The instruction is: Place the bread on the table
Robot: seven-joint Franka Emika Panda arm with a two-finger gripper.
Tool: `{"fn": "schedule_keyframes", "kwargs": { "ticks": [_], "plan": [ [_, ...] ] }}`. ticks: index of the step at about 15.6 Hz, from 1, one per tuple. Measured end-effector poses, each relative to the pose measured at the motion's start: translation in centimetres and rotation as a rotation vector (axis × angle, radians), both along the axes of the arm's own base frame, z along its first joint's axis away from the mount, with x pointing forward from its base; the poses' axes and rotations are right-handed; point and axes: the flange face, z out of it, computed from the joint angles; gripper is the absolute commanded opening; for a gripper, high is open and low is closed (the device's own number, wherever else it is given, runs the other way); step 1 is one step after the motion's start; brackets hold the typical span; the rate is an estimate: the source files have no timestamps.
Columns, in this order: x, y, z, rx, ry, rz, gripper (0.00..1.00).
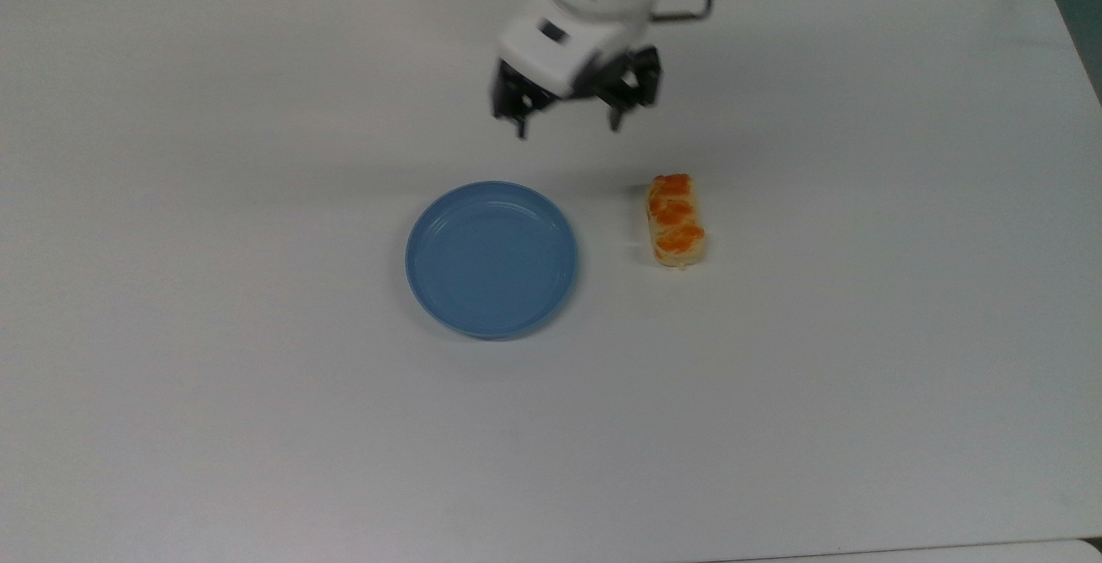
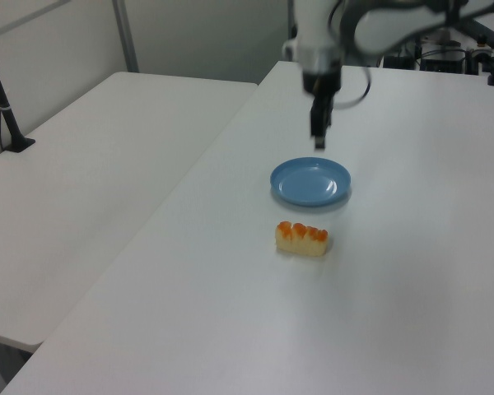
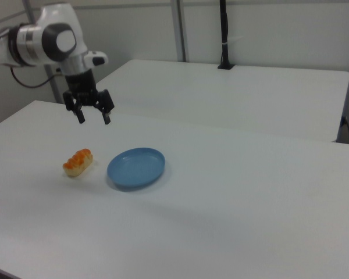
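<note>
The bread (image 1: 676, 220) (image 2: 302, 239) (image 3: 77, 162), a pale-tan loaf with orange glazed patches, lies flat on the white table (image 1: 258, 425) (image 2: 412, 313) (image 3: 250, 221), just to the top view's right of the blue plate. My gripper (image 1: 568, 128) (image 2: 318, 138) (image 3: 93, 118) hangs open in the air with nothing between its fingers. It is high above the table, beyond the plate's far rim in the top view, well apart from the bread.
An empty round blue plate (image 1: 492, 259) (image 2: 310, 181) (image 3: 136, 167) sits mid-table. A second white table (image 2: 90, 189) (image 3: 232, 99) stands alongside. A black post (image 2: 4, 107) (image 3: 224, 35) is clamped to that second table.
</note>
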Motion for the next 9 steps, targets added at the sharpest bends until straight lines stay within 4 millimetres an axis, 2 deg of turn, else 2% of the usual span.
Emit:
{"fn": "schedule_keyframes", "kwargs": {
  "ticks": [2, 4, 6, 9],
  "plan": [
    [-1.5, -3.9, 3.8, -0.007, -0.002, -0.031, 1.0],
    [-2.9, -7.0, 6.4, -0.012, -0.006, -0.057, 1.0],
    [-3.5, -9.2, 7.2, -0.015, 0.0, -0.083, 1.0],
    [-3.9, -11.4, 7.8, -0.016, -0.006, -0.12, 1.0]
  ]
}}
